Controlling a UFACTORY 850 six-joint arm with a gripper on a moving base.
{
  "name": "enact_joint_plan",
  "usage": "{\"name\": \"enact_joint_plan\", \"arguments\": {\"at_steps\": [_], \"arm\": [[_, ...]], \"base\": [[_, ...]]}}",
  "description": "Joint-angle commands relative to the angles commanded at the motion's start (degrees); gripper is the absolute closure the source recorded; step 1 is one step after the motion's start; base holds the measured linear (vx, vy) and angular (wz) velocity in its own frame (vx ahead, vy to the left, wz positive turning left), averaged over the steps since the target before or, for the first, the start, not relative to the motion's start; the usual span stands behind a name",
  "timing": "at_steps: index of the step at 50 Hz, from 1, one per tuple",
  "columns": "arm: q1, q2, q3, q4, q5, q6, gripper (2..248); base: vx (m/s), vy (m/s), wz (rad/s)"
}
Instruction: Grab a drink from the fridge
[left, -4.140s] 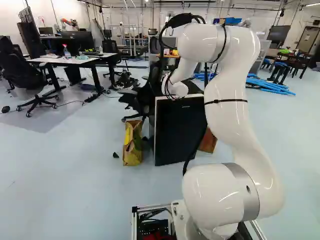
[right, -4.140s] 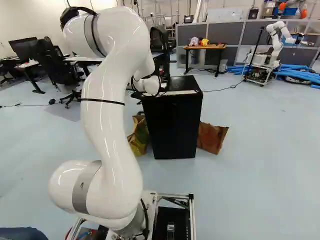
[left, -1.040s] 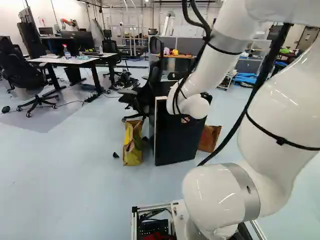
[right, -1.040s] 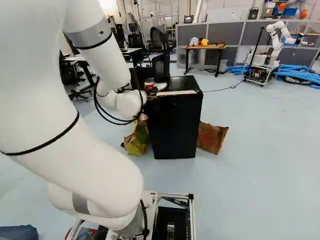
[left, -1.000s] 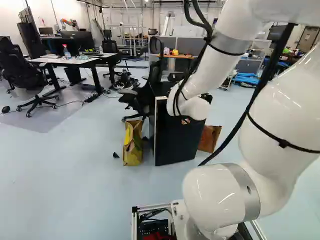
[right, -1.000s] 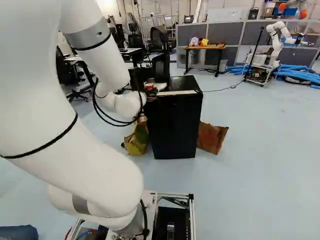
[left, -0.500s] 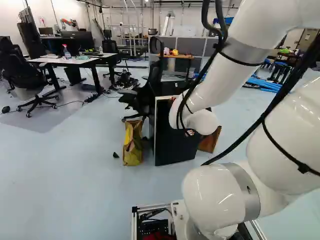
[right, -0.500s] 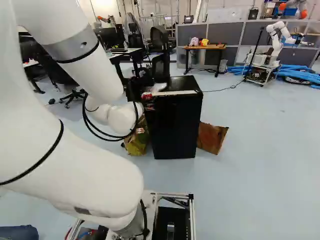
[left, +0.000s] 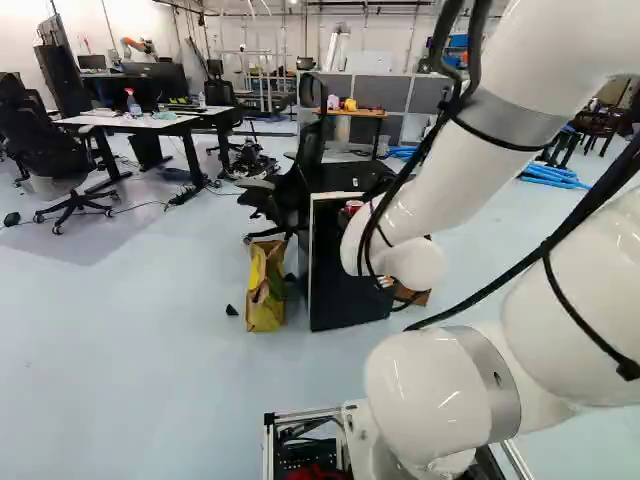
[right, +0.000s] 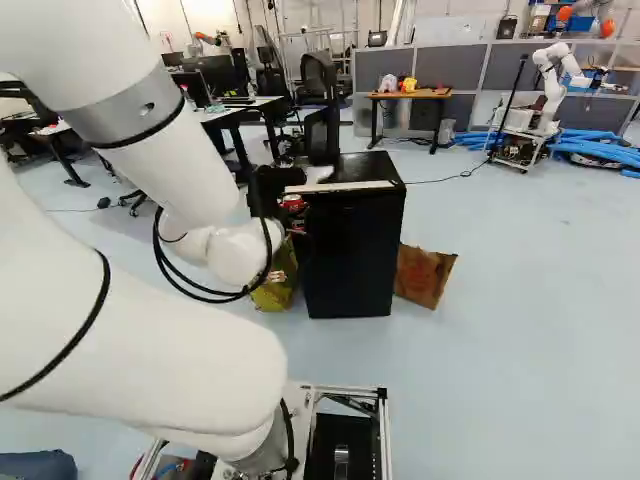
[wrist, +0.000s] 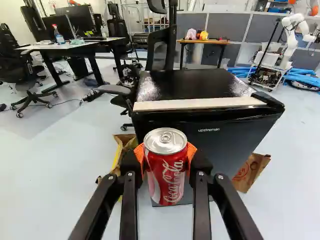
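Observation:
In the right base view my gripper (right: 298, 222) is mostly hidden by the white wrist, with the red can (right: 293, 202) showing beside it. Seen from the wrist, the gripper (wrist: 166, 162) has its orange pads pressed against both sides of the upright red-and-silver can (wrist: 167, 172). The gripper is shut on it. Past the can stands the small black fridge (wrist: 210, 142), with a pale strip along its top front edge; its door looks closed. The can covers part of the fridge front in the wrist view.
Paper bags stand left (left: 265, 290) and right (right: 424, 275) of the fridge. An office chair (wrist: 162, 47) is behind it. Desks (left: 150, 122) stand at the far left, a wooden table (right: 410, 94) farther back. Another robot (right: 548, 85) stands near blue tubes.
Over the last second the forearm and wrist have come lower and back toward the base, away from the fridge, and the held can has moved with them. The base has stayed still.

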Motion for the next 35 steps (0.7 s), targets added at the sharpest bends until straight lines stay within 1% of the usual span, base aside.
{"name": "enact_joint_plan", "arguments": {"at_steps": [12, 35], "arm": [[0.04, 0.68, 0.84, 0.08, -0.04, -0.06, 150], [0.04, 0.73, 0.9, 0.09, -0.04, -0.07, 150]], "base": [[0.0, 0.0, 0.0], [0.0, 0.0, 0.0]]}}
